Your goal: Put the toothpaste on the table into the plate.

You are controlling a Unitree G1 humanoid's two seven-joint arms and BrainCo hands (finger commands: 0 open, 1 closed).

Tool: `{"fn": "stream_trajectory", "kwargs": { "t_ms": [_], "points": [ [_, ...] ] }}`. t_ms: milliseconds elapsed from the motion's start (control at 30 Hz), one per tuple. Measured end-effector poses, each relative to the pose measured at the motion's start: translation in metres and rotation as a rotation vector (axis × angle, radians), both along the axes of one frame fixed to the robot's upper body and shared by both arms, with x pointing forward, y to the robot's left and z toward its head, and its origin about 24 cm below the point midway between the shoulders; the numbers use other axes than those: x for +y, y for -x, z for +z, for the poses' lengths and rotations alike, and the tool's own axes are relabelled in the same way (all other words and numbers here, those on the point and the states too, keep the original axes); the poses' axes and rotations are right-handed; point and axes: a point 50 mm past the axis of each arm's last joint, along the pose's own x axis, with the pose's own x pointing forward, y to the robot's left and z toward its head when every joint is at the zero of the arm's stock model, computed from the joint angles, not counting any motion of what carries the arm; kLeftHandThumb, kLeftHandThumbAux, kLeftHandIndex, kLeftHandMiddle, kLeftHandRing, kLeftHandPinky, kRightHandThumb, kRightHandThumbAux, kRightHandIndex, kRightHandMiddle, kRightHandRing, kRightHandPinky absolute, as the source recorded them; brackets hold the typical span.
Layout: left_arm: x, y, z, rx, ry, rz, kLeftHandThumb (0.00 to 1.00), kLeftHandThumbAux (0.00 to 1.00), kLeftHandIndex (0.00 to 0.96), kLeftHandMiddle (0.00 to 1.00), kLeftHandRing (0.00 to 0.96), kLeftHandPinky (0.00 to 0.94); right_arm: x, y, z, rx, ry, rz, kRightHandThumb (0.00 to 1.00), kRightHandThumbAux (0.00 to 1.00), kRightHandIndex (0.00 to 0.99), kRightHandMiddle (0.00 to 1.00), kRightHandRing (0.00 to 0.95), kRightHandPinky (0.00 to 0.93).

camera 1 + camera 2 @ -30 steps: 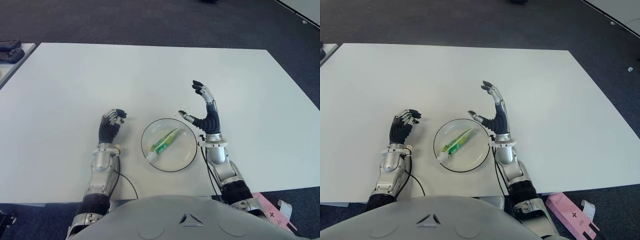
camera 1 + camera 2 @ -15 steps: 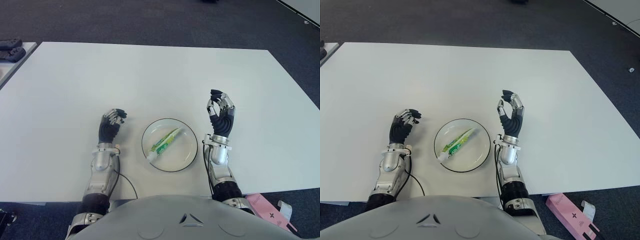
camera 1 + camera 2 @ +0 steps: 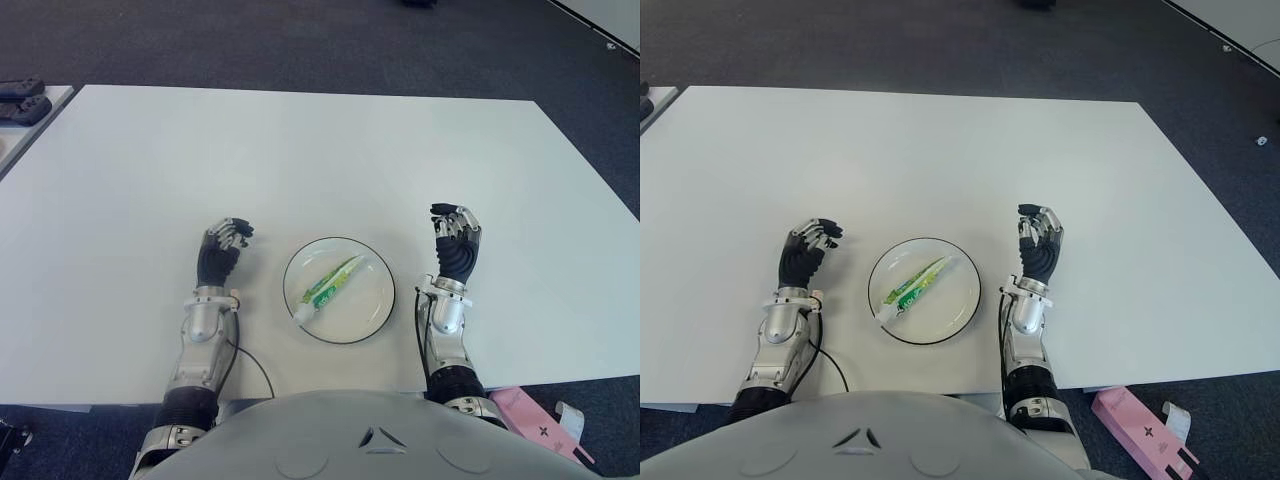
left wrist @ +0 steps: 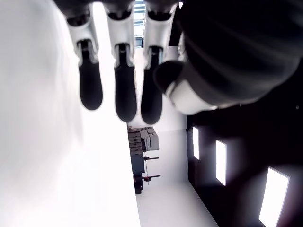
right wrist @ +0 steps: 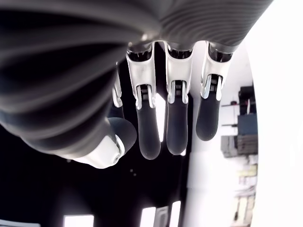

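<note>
Since a second ago we are seeing our right hand (image 3: 455,240) pulled back from the plate's rim, where it was standing open with its fingers spread; now it is sitting further right and its fingers are curled in. Nothing else has shifted.

Going from the left: our left hand (image 3: 222,250) is showing just beside the plate, on its left side, apart from the rim. Its fingers (image 4: 118,90) are curling inward and gripping nothing, as the left wrist view is making plain.

Next, the plate (image 3: 375,310), white with a dark rim, is lying on the white desk (image 3: 300,150) between our two hands, close to the near edge. The toothpaste (image 3: 328,286), a green and white tube, is lying inside the plate, slanting across it with its white cap toward the near-left part of the rim and its flat end pointing to the far right.

To the right of the plate, our right hand is showing near the rim but clear of it. Its fingers (image 5: 173,123) are bending toward the palm and holding nothing.

Furthest right, off the desk's near corner, a pink box (image 3: 540,420) is lying on the dark floor (image 3: 300,40).
</note>
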Motion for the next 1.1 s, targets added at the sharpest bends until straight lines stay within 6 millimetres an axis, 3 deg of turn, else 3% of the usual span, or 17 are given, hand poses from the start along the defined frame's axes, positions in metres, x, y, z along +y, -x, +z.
{"fn": "stream_trajectory", "kwargs": {
  "t_ms": [700,1100],
  "points": [
    [0.000,0.000,0.000,0.001,-0.006,-0.003,0.715,0.723,0.425,0.461,0.454,0.461,-0.001,-0.003,-0.010,0.095,0.019,0.060,0.704,0.732,0.430,0.486,0.467,0.474],
    [-0.001,0.000,0.000,0.002,-0.003,-0.002,0.711,0.723,0.425,0.463,0.458,0.462,-0.004,-0.002,-0.012,0.147,0.083,0.125,0.709,0.732,0.430,0.483,0.462,0.465]
  ]
}}
